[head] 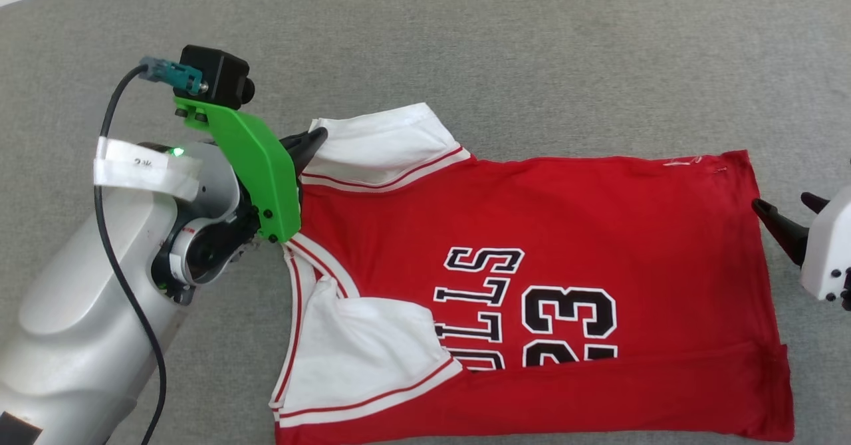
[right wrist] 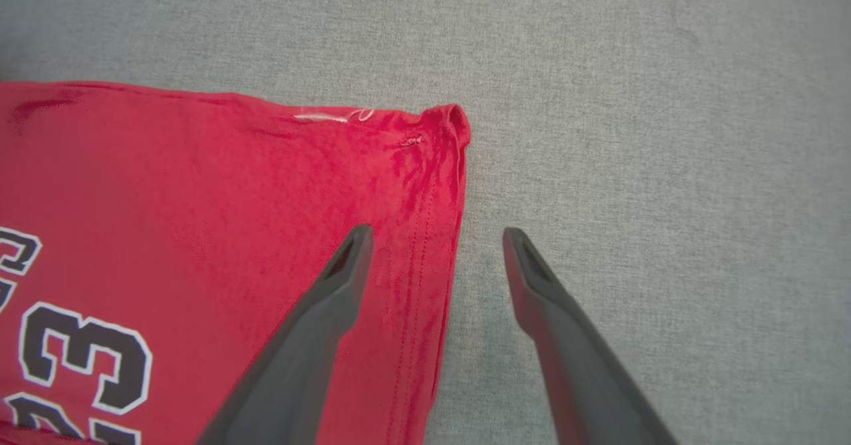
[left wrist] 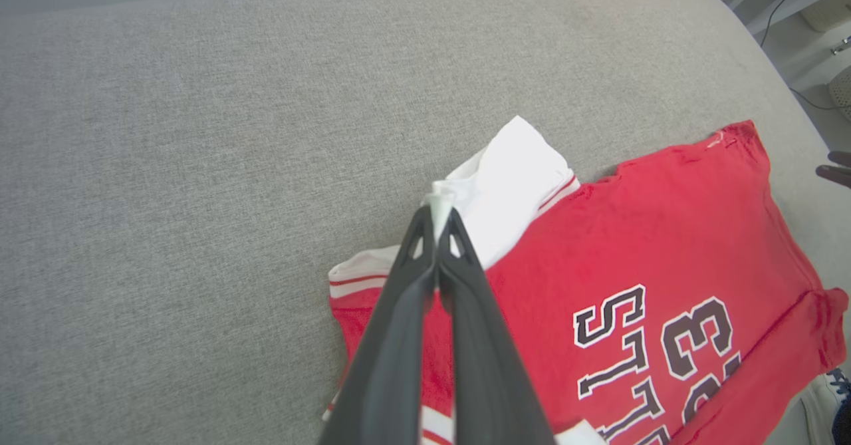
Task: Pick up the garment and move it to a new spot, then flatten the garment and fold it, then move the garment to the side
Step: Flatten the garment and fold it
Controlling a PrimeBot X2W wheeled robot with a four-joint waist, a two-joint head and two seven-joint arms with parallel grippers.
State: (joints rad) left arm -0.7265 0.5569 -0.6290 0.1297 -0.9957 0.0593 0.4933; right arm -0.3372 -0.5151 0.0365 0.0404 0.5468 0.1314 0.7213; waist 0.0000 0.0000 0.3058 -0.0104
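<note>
Shirt [head: 532, 219] lies spread on the grey cloth-covered tabletop [head: 465, 46], well back from its far edge. Neck end is toward the robot's left, hem toward its right. Red body, white sleeves with red-and-white trim. The black lettering and "23" run sideways. A red fold along the near side covers their lower part, so the word cannot be read whole. The left end of the shirt's near edge is cut off by the bottom of the head view.

Left claw [head: 311, 140] is closed, gripping the far sleeve [head: 385, 142] at its outer edge. The left wrist view shows a sliver of white cloth pinched at the tips of the two dark fingers [left wrist: 399, 338]. In the head view a green bracket [head: 256, 165] and black camera [head: 216, 76] hide most of this claw and the neck opening. Near sleeve [head: 359, 352] lies folded in over the red body.

Right claw [head: 788, 205] is open, at the hem side near the shirt's far right corner, and largely cut off by the frame edge. In the right wrist view one finger sits over the red hem and the other over bare tabletop, with the hem line between them. Whether the tips touch the cloth cannot be told.

The left wrist view shows the tabletop's rounded corner at upper right, with a dark cable [left wrist: 773, 12] beyond it, blurred.
</note>
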